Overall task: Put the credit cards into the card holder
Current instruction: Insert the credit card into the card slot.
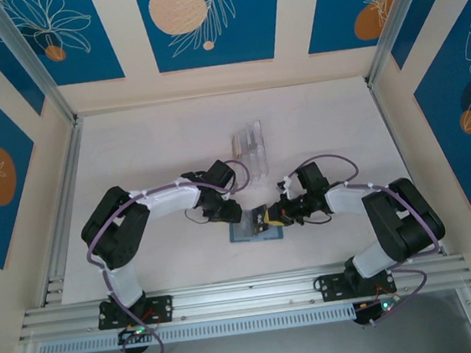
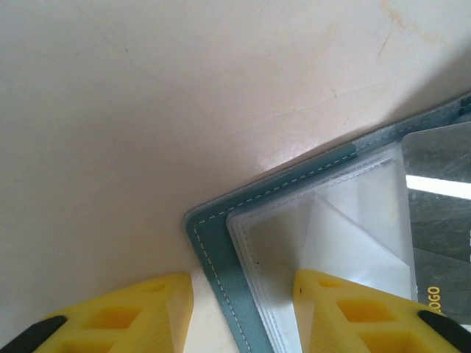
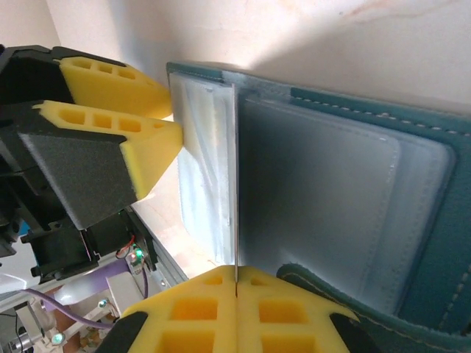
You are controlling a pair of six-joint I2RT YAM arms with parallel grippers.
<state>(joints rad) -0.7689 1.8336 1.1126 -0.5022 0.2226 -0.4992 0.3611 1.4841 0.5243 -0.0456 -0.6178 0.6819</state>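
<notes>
Slate-teal stitched folding card holder (image 1: 250, 235) lies opened flat on the pale table (image 1: 149, 152), near-centre between the two arms. Its pale see-through pockets (image 3: 324, 213) face up.

Right gripper (image 3: 235, 285): yellow foam fingers pressed together, clamped on a thin greyish reflective plastic credit card (image 3: 235, 184). The card is held on edge, standing over the holder about where its left and right halves meet. Left wrist view shows the card's face with a "LOGO" print.

Left gripper (image 2: 243, 305): jaws apart, gripping nothing. One finger is over bare table just outside the holder's far-left corner, the other over the left-half pocket film. It looks like it pins or props that half, but contact can't be confirmed.

Step in hand, my read: feed the card into a pocket mouth; which pocket, can't tell. To do it well:
- Tip the card from upright toward flat so the leading edge goes under the film, not over it.
- Square the card with the pocket sides so its corners don't snag the stitching.
- Slide slowly along the pocket.
- Press the left finger down so the holder doesn't skate on the table.
- Let go only once the card is well seated.

Risks: the thin card may pivot in the pinch, and the floppy film may buckle. Clear acrylic slotted rack (image 1: 250, 150) sits farther back, well apart, not in the way.
</notes>
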